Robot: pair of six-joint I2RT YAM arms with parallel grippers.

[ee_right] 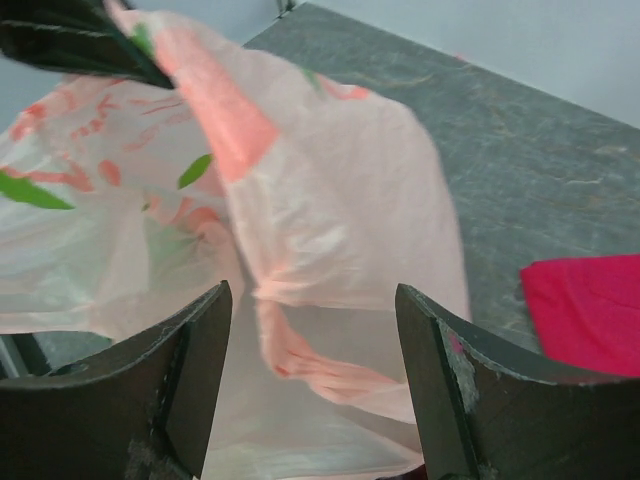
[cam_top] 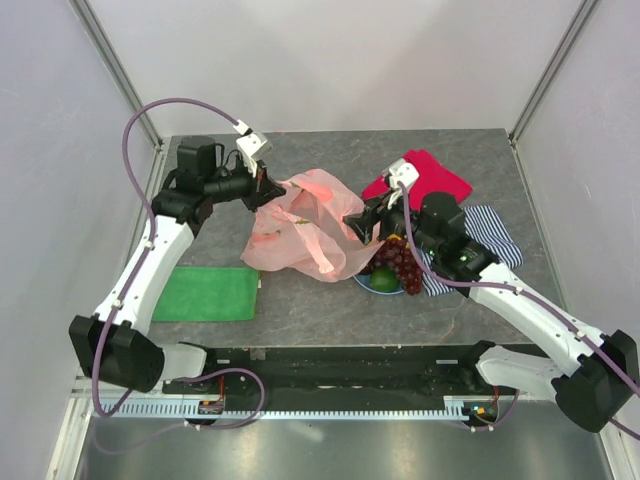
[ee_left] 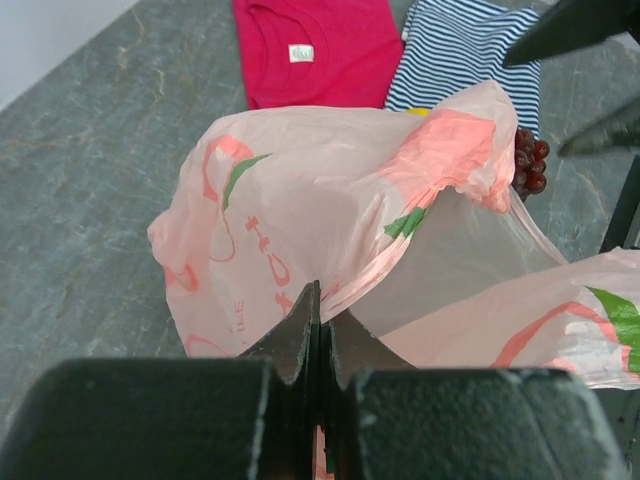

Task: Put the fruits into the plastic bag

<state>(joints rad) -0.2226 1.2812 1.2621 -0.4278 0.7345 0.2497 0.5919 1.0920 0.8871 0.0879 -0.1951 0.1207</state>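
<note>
- The left gripper (ee_left: 318,310) is fully closed and pinches one edge of the plastic bag (cam_top: 300,235), holding that part lifted above the table (cam_top: 330,315).
- The right gripper (ee_right: 311,295) has its jaws wide apart. Thin bag film lies in the gap before them, but nothing is pinched, so this gripper holds nothing.
- The bag is between the two grippers, in the middle of the table. It is crumpled and partly raised, and its right end hangs close beside the plate (cam_top: 380,291).
- The bunch of grapes (cam_top: 398,260) and one green fruit (cam_top: 383,278) lie on the plate, outside the bag, in front of the right arm.
- Of the other fruits, only part of a yellow one shows. Any more may be hidden behind the bag or the arm; I cannot tell.
- No fruit shape shows through the pink film, so I judge that the bag has nothing in it yet.
- In my judgement the task is at an early step. One side of the bag is secured, and the right gripper looks placed to take the other side and spread the mouth.
- What is left: to open the bag, and then to move every fruit from the plate into it.
</note>
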